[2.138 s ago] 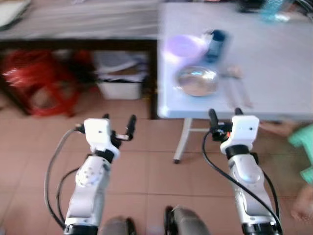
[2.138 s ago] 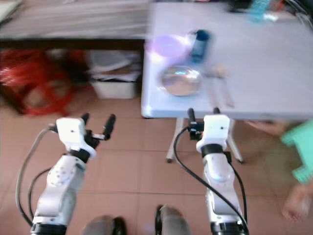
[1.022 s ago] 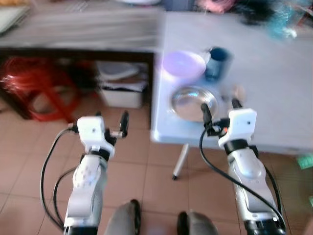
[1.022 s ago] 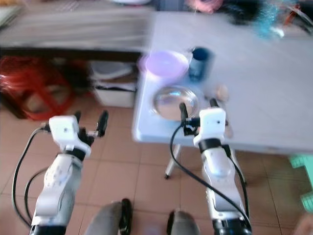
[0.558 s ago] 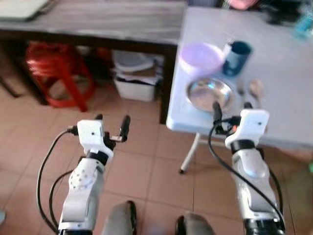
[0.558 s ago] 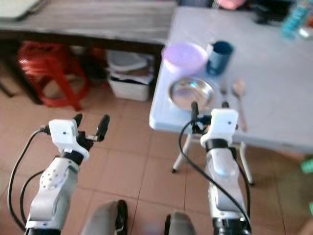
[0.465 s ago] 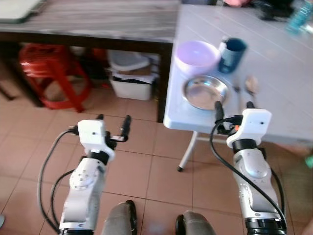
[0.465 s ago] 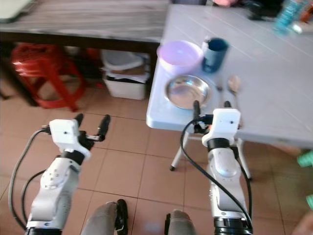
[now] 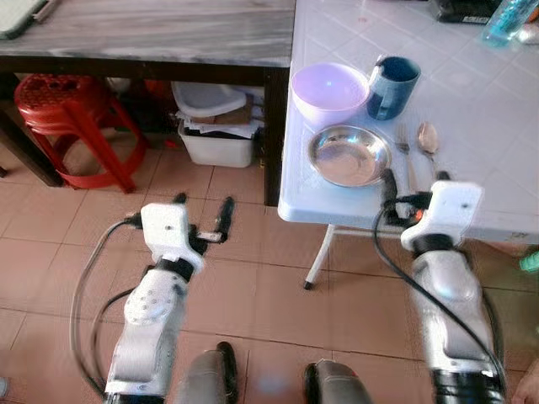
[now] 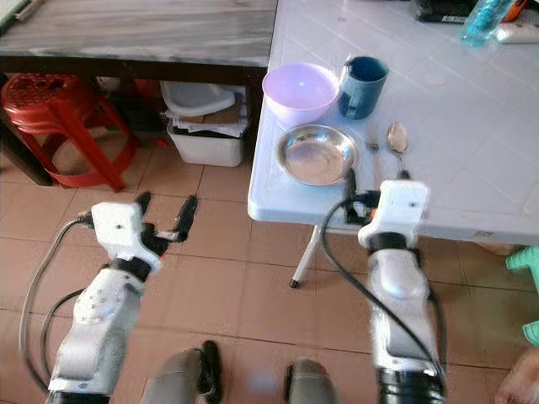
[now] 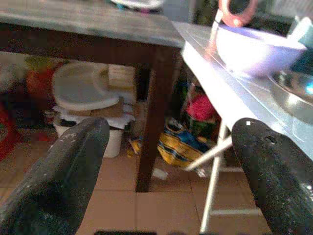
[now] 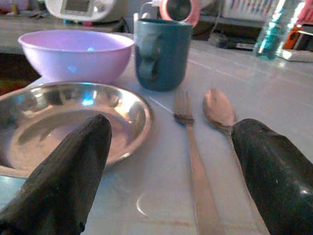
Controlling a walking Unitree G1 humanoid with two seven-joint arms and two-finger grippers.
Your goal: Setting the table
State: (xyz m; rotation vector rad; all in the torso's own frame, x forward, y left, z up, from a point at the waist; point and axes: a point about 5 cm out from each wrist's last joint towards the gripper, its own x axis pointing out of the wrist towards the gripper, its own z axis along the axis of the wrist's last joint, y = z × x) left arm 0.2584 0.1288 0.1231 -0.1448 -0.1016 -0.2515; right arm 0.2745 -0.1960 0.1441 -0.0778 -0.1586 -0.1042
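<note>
Right wrist view: shiny steel plate (image 12: 73,122) beside fork (image 12: 195,147); right gripper (image 12: 171,181) wide open, holding nothing.

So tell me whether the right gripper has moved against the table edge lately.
Yes. The right gripper has come forward over the table edge, toward the fork.

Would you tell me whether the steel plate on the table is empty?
Empty: the steel plate shows only its bare, shiny inside in the head and right wrist views.
</note>
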